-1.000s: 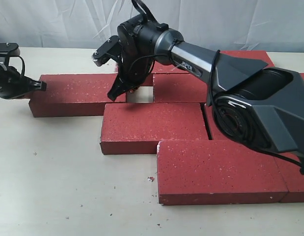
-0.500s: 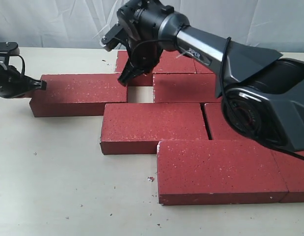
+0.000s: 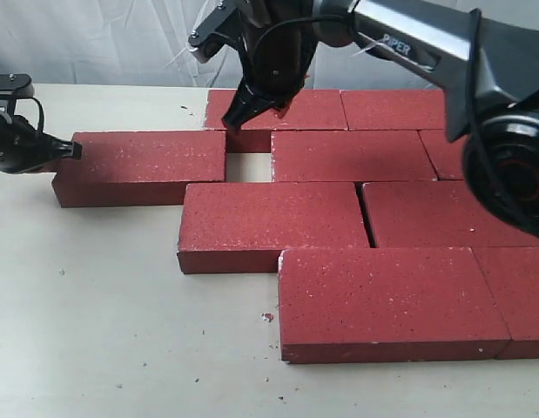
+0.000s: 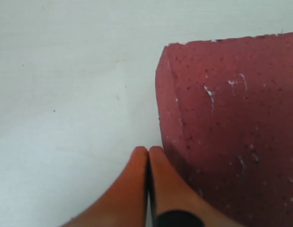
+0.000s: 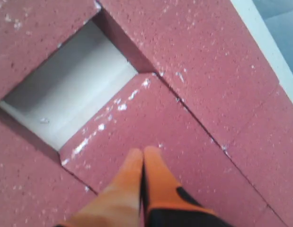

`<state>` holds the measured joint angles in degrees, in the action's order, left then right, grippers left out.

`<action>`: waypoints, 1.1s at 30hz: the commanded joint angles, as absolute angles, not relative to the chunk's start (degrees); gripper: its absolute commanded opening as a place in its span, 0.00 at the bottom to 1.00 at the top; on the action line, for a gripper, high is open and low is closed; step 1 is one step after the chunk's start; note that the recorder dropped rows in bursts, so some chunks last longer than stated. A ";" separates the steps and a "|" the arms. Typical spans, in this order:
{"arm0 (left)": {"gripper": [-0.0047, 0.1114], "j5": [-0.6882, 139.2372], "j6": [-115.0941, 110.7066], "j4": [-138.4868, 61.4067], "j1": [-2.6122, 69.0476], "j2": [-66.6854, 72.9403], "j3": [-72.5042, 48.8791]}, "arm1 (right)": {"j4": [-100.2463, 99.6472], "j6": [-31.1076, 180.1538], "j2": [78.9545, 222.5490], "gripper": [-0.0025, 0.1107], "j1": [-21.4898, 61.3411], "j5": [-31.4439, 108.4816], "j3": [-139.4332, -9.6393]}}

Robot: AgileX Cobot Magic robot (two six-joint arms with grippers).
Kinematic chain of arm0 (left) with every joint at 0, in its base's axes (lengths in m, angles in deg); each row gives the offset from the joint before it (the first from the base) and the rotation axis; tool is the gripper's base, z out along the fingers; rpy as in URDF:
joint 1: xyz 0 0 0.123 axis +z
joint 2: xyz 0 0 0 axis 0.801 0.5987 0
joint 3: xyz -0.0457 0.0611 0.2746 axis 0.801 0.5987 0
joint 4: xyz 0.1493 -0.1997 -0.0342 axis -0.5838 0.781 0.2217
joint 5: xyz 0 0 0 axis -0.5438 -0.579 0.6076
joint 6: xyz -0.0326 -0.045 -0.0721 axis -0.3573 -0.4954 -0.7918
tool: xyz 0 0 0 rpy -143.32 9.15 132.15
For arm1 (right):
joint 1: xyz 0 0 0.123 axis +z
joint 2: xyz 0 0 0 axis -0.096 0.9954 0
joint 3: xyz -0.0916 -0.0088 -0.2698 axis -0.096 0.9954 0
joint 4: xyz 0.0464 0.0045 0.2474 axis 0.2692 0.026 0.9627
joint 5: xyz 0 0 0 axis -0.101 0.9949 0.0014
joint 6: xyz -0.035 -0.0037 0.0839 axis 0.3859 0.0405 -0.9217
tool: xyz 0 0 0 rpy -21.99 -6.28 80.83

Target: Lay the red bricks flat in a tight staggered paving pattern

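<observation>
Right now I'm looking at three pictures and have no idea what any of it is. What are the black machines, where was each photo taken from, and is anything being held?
Those are two robot arms, each ending in a two-fingered gripper. The wide picture comes from a camera standing off the arms. The other two come from a camera on each arm's wrist, looking out past its orange fingertips. On the pale table lie red bricks, flat and in staggered rows, with one small gap in the pattern. The left gripper is shut, its tip at the end of the leftmost brick. The right gripper is also shut, above the bricks beside that gap. Neither holds anything.
</observation>
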<state>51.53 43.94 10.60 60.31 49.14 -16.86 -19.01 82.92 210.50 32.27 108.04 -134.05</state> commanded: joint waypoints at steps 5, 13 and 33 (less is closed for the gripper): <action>0.04 51.70 43.93 10.35 59.92 49.04 -16.86 | -19.09 82.24 195.74 0.02 30.31 106.96 -114.26; 0.04 50.71 43.93 10.35 59.92 49.04 -16.86 | -17.31 81.02 182.94 0.02 24.50 94.00 -97.48; 0.04 48.54 43.93 13.92 58.21 49.04 -16.86 | -13.26 78.27 176.35 0.02 18.56 64.67 -76.81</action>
<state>48.63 43.94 13.13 59.70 49.14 -16.86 -13.33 78.43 176.79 18.78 65.61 -77.04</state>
